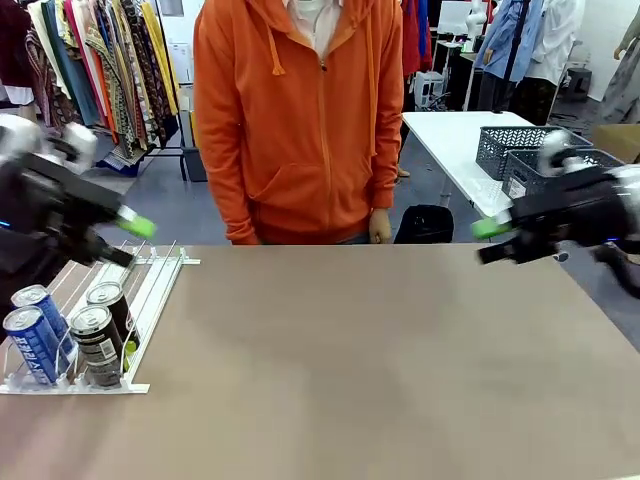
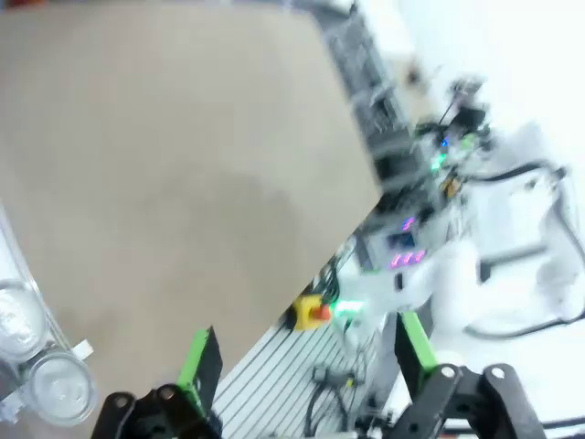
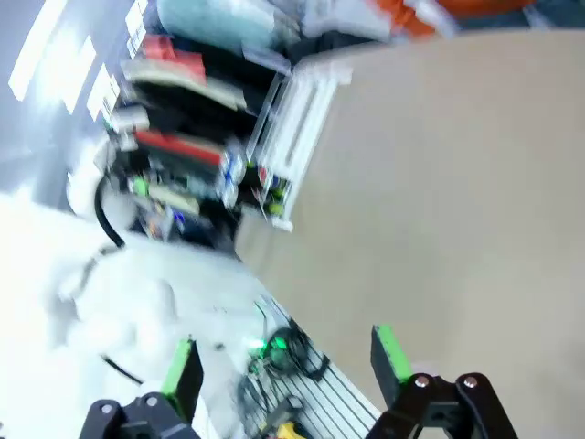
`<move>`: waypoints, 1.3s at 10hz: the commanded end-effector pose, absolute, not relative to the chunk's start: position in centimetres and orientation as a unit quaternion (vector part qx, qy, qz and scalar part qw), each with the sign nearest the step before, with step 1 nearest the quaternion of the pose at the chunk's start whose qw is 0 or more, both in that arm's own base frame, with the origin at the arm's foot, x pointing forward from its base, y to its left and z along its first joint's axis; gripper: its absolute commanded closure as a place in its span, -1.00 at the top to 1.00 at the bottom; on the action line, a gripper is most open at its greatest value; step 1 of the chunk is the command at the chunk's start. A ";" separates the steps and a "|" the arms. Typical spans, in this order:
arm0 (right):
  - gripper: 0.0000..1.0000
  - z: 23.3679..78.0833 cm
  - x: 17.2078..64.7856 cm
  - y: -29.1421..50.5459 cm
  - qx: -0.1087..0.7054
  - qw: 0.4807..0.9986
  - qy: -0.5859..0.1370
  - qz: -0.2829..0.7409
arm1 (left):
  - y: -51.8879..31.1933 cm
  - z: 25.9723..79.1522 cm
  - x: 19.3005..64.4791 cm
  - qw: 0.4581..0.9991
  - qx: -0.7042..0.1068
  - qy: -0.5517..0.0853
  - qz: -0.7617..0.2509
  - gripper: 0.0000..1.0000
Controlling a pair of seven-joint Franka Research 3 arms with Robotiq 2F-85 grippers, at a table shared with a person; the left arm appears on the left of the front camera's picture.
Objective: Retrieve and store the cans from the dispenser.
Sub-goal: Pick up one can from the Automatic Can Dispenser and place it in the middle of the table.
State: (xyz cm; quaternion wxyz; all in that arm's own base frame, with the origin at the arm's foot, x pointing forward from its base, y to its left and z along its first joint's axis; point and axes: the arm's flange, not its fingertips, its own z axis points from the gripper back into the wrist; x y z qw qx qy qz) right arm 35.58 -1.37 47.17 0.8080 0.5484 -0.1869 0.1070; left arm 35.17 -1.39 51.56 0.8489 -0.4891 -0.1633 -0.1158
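Found the dispenser at the far left corner of the table, low front lip toward the robot's side. Counted four cans upright at its front end: two blue cans in the left lanes and two dark cans just beside them on the right, each pair standing one behind the other. Made out two silver can tops at the lower left edge of the left wrist view, blurred.

Saw the left arm reaching in from the left, with the left jaws spread wide and holding nothing, over the far end of the rails and apart from the cans. Not touching the rails. Confirmed in the left wrist view: green pads set well apart, with a slatted surface and cables between.

Saw the right arm at the right edge of the table, well apart from the dispenser, with the right jaws also wide and holding nothing.

Noted a person in an orange hoodie standing at the far side, one hand hanging at the table edge. Noted dark baskets on another table behind, at the right.
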 end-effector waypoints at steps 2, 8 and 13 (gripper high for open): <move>1.00 41.5 31.3 -11.8 0.592 0.747 -0.291 -0.081 | 9.8 49.4 31.1 0.788 -0.547 -0.283 0.005 1.00; 1.00 38.7 29.8 -22.5 0.584 0.713 -0.314 -0.228 | 23.0 46.8 25.5 0.755 -0.523 -0.340 0.205 1.00; 1.00 38.7 29.8 -22.5 0.584 0.713 -0.314 -0.228 | 23.0 46.8 25.5 0.755 -0.523 -0.340 0.205 1.00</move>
